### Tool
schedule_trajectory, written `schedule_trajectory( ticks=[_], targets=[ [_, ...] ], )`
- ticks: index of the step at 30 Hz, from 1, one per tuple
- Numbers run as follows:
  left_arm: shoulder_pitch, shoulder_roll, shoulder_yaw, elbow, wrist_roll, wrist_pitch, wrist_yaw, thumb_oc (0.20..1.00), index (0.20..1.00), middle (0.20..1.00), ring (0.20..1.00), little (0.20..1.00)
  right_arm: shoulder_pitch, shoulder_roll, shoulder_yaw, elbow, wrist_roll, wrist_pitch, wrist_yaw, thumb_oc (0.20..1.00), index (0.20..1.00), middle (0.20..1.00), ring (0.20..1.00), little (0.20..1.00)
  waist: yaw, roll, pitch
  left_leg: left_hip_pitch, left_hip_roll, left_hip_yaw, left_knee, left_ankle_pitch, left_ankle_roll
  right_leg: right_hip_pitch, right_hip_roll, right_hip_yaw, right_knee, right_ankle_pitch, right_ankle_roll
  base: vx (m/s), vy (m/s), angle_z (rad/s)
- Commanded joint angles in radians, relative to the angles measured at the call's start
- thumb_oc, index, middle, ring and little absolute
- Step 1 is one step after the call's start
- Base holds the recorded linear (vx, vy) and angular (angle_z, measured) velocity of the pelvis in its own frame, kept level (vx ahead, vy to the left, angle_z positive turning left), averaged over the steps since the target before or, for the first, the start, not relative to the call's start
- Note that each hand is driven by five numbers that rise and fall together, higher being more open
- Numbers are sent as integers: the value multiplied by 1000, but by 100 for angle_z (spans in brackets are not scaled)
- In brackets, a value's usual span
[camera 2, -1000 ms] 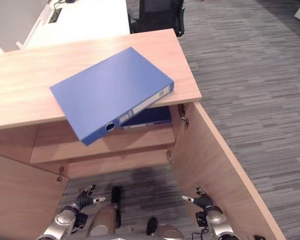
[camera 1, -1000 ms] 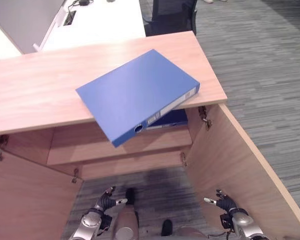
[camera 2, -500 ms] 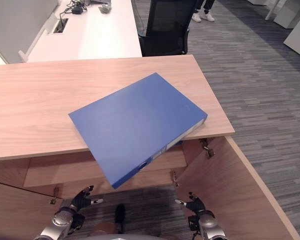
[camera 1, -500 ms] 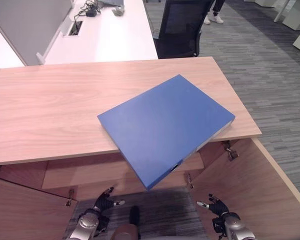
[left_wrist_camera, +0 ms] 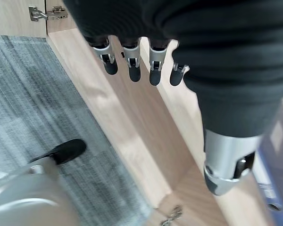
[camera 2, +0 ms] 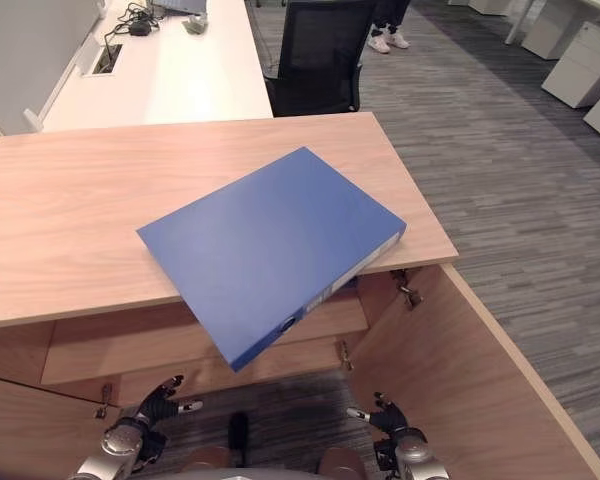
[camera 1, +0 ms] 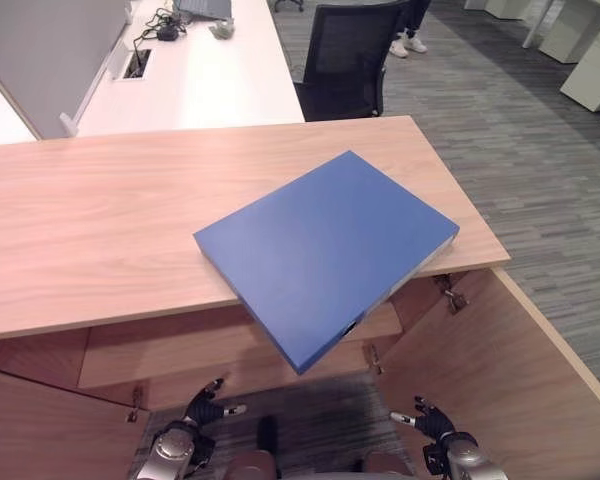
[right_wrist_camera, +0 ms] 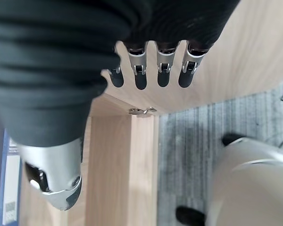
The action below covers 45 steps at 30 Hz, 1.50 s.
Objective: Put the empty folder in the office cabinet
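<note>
A blue folder (camera 1: 325,252) lies flat on the wooden cabinet top (camera 1: 100,220), turned at an angle, with one corner hanging out past the front edge. Below it the cabinet stands with both doors swung out, and a wooden shelf (camera 1: 180,345) shows inside. My left hand (camera 1: 185,440) hangs low at the bottom left, fingers straight, holding nothing. At the bottom right my right hand (camera 1: 442,446) is open and empty too. Both hands are well below the folder and apart from it. Another blue folder's spine (right_wrist_camera: 9,188) shows inside the cabinet in the right wrist view.
The right cabinet door (camera 1: 500,370) juts out beside my right hand, and the left door (camera 1: 40,430) stands out at the lower left. Behind the cabinet are a white desk (camera 1: 190,70) and a black office chair (camera 1: 345,55). A person's shoes (camera 1: 408,44) show at the far back.
The whole picture has shifted as the camera tilted up, so more of the cabinet top and room shows. My hands stay low and open, and the folder lies where it was.
</note>
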Motion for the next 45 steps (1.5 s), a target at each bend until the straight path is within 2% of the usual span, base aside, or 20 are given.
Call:
schedule_trajectory(
  ticks=[1,8,23,27,28,29,32,34,38,39,42,45],
  targets=[
    [-24,16,20,-54,-2,-42,8,1000,1000,1000,1000,1000,-1,-20,-2,-49,7,-23,3,1000,1000,1000,1000,1000,14,-32,28,85,20,27,91,-124,-48,85,-2,0,-108,85,17,46,-140,27],
    [-14,-13,-1,-37,-2,-31,-2,1000,1000,1000,1000,1000,23,-40,-28,-13,5,-15,2,1000,1000,1000,1000,1000,-6,-17,26,102,39,-6,90,-120,-63,129,17,-30,-109,52,-10,13,-67,12],
    [-24,-26,-28,-22,10,-27,-7,1000,1000,1000,1000,1000,39,-28,-27,4,34,-24,5,1000,1000,1000,1000,1000,-16,-9,12,129,48,-26,59,-106,-79,172,33,-33,-145,42,-21,-2,-19,3],
    [-28,-24,-30,-26,9,-28,-2,1000,1000,1000,1000,1000,37,-29,-25,-14,39,-24,3,1000,1000,1000,1000,1000,-15,0,19,117,60,-34,60,-89,-89,167,46,-36,-132,26,-34,-62,-68,4],
    [-35,-24,-28,-28,2,-26,1,1000,1000,1000,1000,1000,32,-35,-29,-14,44,-21,-1,1000,1000,1000,1000,1000,-9,3,30,85,59,-54,67,-61,-99,163,51,-40,-139,27,-41,-86,-47,4],
    [-35,-24,-28,-29,2,-26,1,1000,1000,1000,1000,1000,31,-35,-29,-14,44,-21,-1,1000,1000,1000,1000,1000,-10,3,29,81,59,-56,68,-61,-99,162,51,-42,-139,27,-41,-165,-90,23],
    [-63,-23,-31,-36,-27,-28,2,1000,1000,1000,1000,1000,8,-59,-30,-12,52,-24,-8,1000,1000,1000,1000,1000,-5,-17,56,23,22,-124,202,-96,-113,122,41,-50,-142,52,-57,-220,-67,51],
    [-61,-24,-24,-50,-35,-28,-3,1000,1000,1000,1000,1000,0,-68,-34,-10,53,-27,-10,1000,1000,1000,1000,1000,-12,-33,57,31,4,-136,280,-125,-108,89,33,-52,-138,67,-64,-171,-22,41],
    [-44,-27,-13,-56,-39,-25,-6,1000,1000,1000,1000,1000,0,-70,-48,2,61,-25,-11,1000,1000,1000,1000,1000,-27,-34,51,63,16,-132,351,-156,-96,55,39,-45,-106,63,-70,-79,51,4],
    [-36,-31,-13,-53,-38,-26,-8,1000,1000,1000,1000,1000,4,-69,-58,11,72,-24,-7,1000,1000,1000,1000,1000,-46,-16,38,123,41,-115,308,-165,-96,31,43,-52,-79,59,-67,-41,178,-2],
    [-26,-39,-18,-57,-32,-27,-14,1000,1000,1000,1000,1000,18,-65,-73,24,73,-21,0,1000,1000,1000,1000,1000,-73,22,15,212,74,-66,175,-195,-97,1,41,-70,-57,63,-53,-42,182,17],
    [-29,-42,-32,-61,-22,-28,-17,1000,1000,1000,1000,1000,18,-64,-82,28,75,-19,-5,1000,1000,1000,1000,1000,-85,29,12,220,52,-49,128,-222,-89,-25,13,-70,-68,113,-30,-114,179,28]
  ],
)
